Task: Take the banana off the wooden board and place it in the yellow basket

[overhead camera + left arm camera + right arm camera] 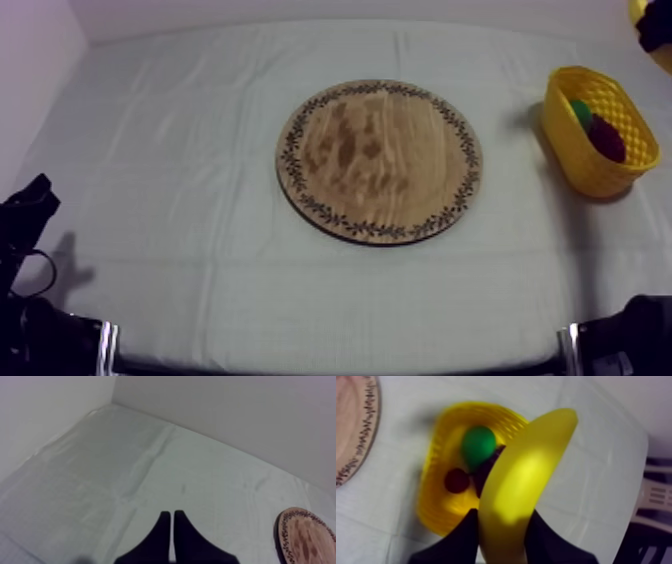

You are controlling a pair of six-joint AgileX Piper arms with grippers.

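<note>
The banana is held between the black fingers of my right gripper, which is shut on it above the yellow basket. From above, that gripper with the yellow banana hangs at the far right corner, beyond the basket. The round wooden board lies bare in the middle of the table. My left gripper is shut, its fingers together in a narrow wedge over the cloth, low at the left side.
In the basket lie a green fruit, a small red fruit and something dark beside them. The board's rim shows beside my left gripper. The back wall runs close behind the table.
</note>
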